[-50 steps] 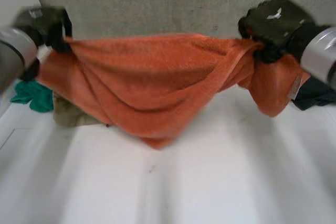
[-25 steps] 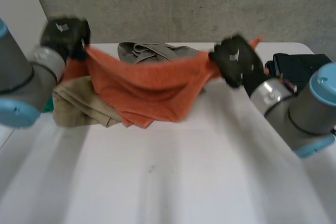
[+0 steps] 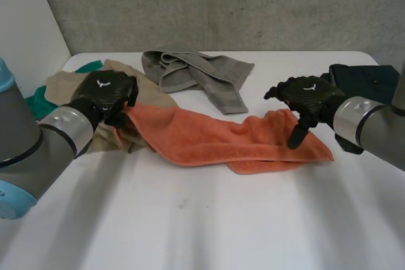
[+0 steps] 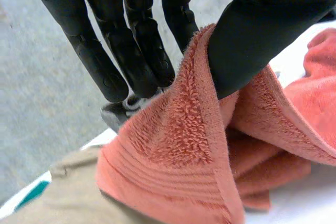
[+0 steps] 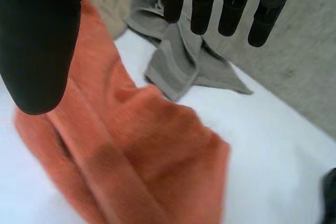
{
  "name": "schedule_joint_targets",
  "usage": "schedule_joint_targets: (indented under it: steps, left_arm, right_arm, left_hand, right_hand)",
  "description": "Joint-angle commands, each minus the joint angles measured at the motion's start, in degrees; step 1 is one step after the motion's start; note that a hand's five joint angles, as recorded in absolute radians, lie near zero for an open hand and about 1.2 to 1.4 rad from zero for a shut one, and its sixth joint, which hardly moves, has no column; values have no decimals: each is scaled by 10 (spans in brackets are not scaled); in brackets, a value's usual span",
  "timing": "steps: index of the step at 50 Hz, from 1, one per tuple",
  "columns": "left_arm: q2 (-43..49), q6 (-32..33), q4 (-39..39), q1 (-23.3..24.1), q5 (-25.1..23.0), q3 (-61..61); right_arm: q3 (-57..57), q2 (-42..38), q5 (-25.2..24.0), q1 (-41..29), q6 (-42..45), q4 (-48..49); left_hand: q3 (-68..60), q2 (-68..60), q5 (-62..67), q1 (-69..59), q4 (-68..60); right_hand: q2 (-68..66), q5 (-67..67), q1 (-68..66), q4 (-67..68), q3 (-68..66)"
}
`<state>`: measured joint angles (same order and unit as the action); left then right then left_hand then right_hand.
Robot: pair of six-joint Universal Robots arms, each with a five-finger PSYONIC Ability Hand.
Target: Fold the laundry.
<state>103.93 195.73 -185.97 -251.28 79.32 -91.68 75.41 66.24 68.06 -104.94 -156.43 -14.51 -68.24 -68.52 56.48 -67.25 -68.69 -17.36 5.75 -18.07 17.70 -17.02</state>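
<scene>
An orange towel (image 3: pixel 221 140) lies in a rumpled strip across the white table (image 3: pixel 202 219). My left hand (image 3: pixel 104 96) is at its left end, resting over a beige cloth. In the left wrist view the thumb and fingers (image 4: pixel 136 51) pinch the edge of the orange towel (image 4: pixel 173 145). My right hand (image 3: pixel 307 96) hovers over the towel's right end with its fingers spread, one of them pointing down at the cloth. In the right wrist view the thumb (image 5: pixel 37 40) and straight fingers stand apart above the orange towel (image 5: pixel 157 150), holding nothing.
A grey towel (image 3: pixel 202 74) lies crumpled at the back middle, and it appears again as the grey towel (image 5: pixel 178 56) beyond my right fingertips. A beige cloth (image 3: pixel 63 86) and a green cloth (image 3: pixel 39 102) sit at the left. A dark garment (image 3: pixel 364 80) lies at the right edge.
Both hands have come down from holding the towel stretched in the air. The towel now lies on the table, and my right hand has let go and opened.
</scene>
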Motion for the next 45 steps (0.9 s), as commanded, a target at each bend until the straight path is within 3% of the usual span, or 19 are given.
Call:
schedule_joint_targets:
  steps: [1, 11, 18, 20, 25, 37, 41, 45]
  left_arm:
    - [-55, -1, 23, 24, 2, 24]
    - [-85, -18, 45, 49, 11, 93]
    - [-102, -38, 76, 53, 28, 135]
    - [-107, -43, 79, 50, 30, 136]
    - [-106, -41, 82, 34, 31, 124]
    - [-83, -11, 100, -27, -7, 84]
    - [-54, 35, 133, -36, -41, 78]
    - [-8, 64, 154, -37, -56, 85]
  right_arm:
    - [-21, -50, 22, -50, -49, -30]
    - [0, -109, 88, -95, -54, 53]
    - [-3, -146, 155, -104, -48, 151]
    - [-8, -148, 175, -103, -42, 168]
    - [-9, -125, 194, -98, -25, 176]
    - [-3, 121, 136, -5, 111, 121]
    - [-4, 186, 82, 6, 158, 21]
    - [3, 181, 43, 18, 205, -82]
  left_hand:
    - [-118, -115, 135, -128, -113]
    - [-118, -115, 135, -128, -113]
    - [-118, -115, 135, -128, -113]
    - [-118, -115, 135, -128, -113]
    - [-118, -115, 135, -128, -113]
    - [-118, -115, 135, -128, -113]
    - [-118, -115, 135, -128, -113]
    - [-118, -115, 135, -128, -113]
  right_hand:
    - [-19, 35, -12, 16, -22]
    - [-135, 151, -128, 131, -138]
    - [-337, 353, -329, 333, -340]
    - [-615, 631, -608, 611, -618]
    - [-626, 642, -619, 623, -630]
    - [-626, 642, -619, 623, -630]
    - [-626, 642, -619, 623, -630]
    - [-626, 642, -619, 623, -630]
